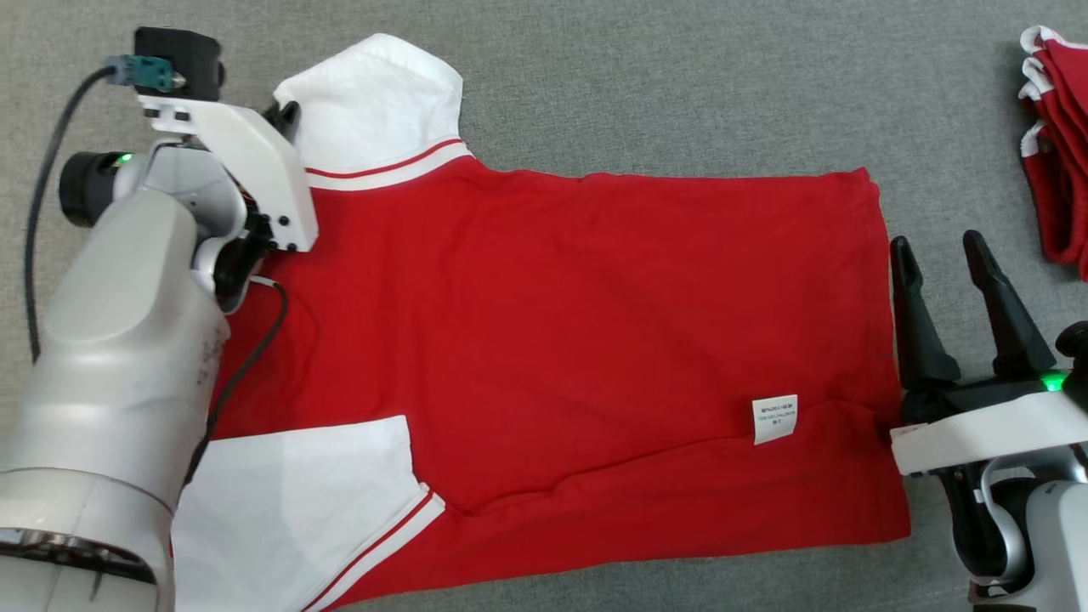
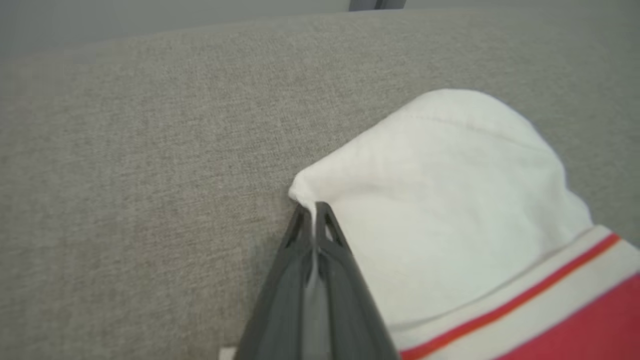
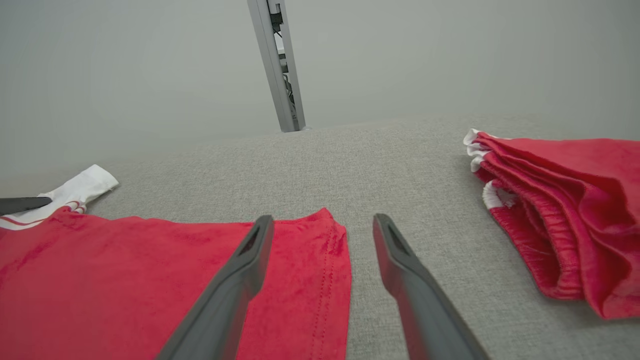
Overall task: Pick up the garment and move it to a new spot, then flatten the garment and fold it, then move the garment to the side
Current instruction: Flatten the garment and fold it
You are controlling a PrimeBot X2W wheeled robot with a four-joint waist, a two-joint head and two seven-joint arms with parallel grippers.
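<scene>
pale left forearm [image 1: 110, 340] leans across the sleeve end of the garment [image 1: 552, 323]. left end effector [image 2: 314, 212] is clenched on the corner of the garment's far white sleeve [image 2: 440, 200]. the red garment lies spread flat on the grey tabletop [image 1: 680, 85]. right end effector [image 1: 937, 246] sits released, fingers apart, just beside the garment's hem. a red pile [image 1: 1058, 144] lies beyond that hem, well apart from the garment.
</scene>
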